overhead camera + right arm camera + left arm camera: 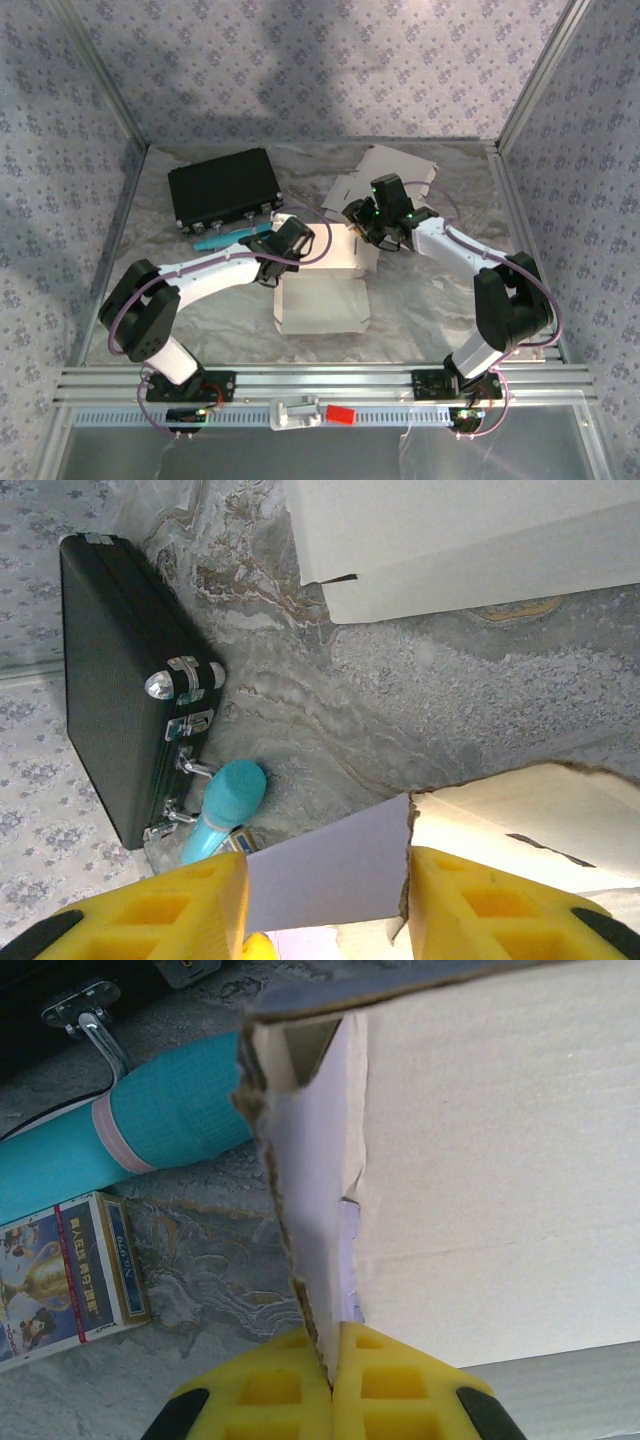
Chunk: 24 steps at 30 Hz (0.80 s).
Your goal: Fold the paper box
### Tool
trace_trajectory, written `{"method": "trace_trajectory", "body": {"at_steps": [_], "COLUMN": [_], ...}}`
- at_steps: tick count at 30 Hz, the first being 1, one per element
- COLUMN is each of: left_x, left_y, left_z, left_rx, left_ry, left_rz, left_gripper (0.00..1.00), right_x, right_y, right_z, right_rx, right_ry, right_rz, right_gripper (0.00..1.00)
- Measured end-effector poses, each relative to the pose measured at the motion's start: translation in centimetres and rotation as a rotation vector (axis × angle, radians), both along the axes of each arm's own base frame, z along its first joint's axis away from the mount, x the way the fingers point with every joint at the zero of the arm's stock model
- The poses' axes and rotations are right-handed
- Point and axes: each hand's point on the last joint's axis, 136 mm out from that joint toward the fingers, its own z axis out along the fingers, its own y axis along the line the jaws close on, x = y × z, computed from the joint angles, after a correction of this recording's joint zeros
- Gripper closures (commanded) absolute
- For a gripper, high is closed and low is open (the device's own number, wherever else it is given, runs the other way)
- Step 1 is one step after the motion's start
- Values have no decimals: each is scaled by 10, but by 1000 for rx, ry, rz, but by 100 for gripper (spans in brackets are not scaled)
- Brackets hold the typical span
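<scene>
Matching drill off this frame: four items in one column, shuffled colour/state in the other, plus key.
Column 1
1. left gripper
2. right gripper
3. case
4. cylinder beside the card pack

Column 2
A. teal
B. jaws apart, a paper box flap between them
C. black, metal latches
D. jaws shut on a paper box edge

Pairs: 1-D, 2-B, 3-C, 4-A

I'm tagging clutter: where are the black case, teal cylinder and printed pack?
black case (108,680), right wrist view, middle of its lid.
teal cylinder (175,1110), left wrist view, its thick end.
printed pack (65,1275), left wrist view, its front face.
</scene>
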Motion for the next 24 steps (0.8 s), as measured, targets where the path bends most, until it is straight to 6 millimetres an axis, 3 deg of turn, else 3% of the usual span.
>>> {"method": "trace_trajectory", "body": {"at_steps": [7,13,16,18,24], "left_x": [5,9,9,10,10], "left_y": [2,7,5,4,2], "left_z": [2,2,2,3,4], "left_rx": [-30,-42,-46,-49,-54], "left_ry": [10,21,27,25,24], "left_rz": [17,33,29,28,26], "left_gripper": [100,100,100,100,100], "right_x": [-8,-53,-74,-84,-88], "right_y": [-19,-29,-22,-18,-26], "right_z": [2,22,1,-25,-73], "right_rx": [-57,-124,-160,-204,-314], "right_ry": [4,-64,-34,18,103], "right_rz": [17,96,151,189,223], "right_gripper": [55,55,55,55,54]}}
